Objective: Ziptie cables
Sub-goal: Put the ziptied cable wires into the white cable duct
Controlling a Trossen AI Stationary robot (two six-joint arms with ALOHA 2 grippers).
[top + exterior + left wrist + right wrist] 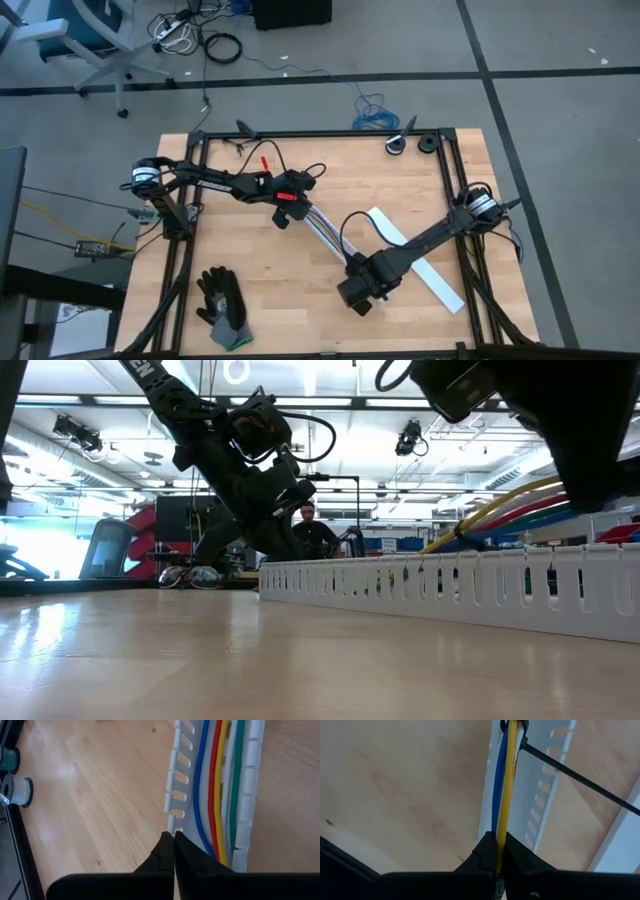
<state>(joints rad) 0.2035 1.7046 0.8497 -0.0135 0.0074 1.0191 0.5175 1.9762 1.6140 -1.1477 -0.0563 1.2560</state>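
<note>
Right claw: pinching cables near 5 o'clock.
Left claw: pressed together on white strip wall.
Ziptie: loose.
Risk: pulling may slip cables out.

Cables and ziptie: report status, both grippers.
Left gripper shut at the slotted strip's end. Right gripper shut on the cables. Ziptie looped around the bundle, tail free. Nothing blocking.
</note>
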